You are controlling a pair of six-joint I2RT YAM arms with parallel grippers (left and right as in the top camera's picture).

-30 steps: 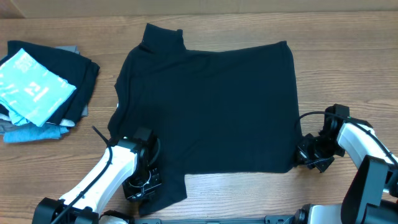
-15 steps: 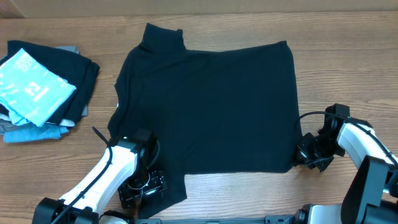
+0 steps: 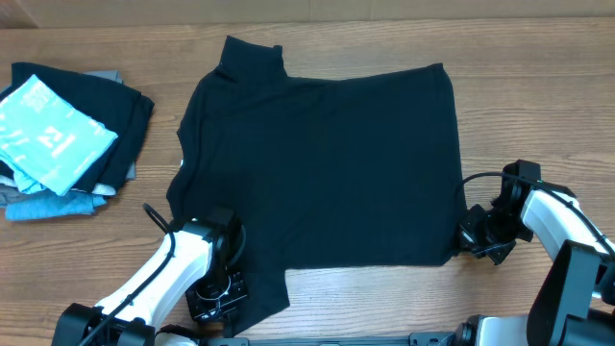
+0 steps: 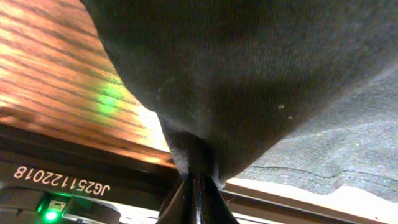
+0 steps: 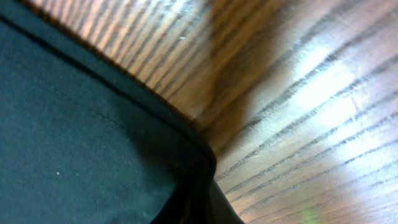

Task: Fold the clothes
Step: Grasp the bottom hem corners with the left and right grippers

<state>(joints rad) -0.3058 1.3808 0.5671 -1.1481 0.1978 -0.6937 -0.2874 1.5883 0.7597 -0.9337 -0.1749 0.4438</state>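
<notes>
A black t-shirt (image 3: pixel 327 163) lies spread flat on the wooden table, collar side to the left. My left gripper (image 3: pixel 216 293) is at its near-left sleeve and is shut on a pinch of the dark cloth (image 4: pixel 205 112), held just off the table edge. My right gripper (image 3: pixel 478 240) is at the shirt's near-right hem corner and is shut on that black corner (image 5: pixel 124 143). The fingertips of both are mostly hidden by cloth.
A stack of folded clothes (image 3: pixel 62 135), dark with a light blue piece on top, sits at the far left. The table's front edge (image 4: pixel 81 124) runs right under the left gripper. Bare wood (image 3: pixel 538 115) lies right of the shirt.
My left gripper has moved a little toward the front edge of the table with the sleeve in it. The right gripper has stayed put.
</notes>
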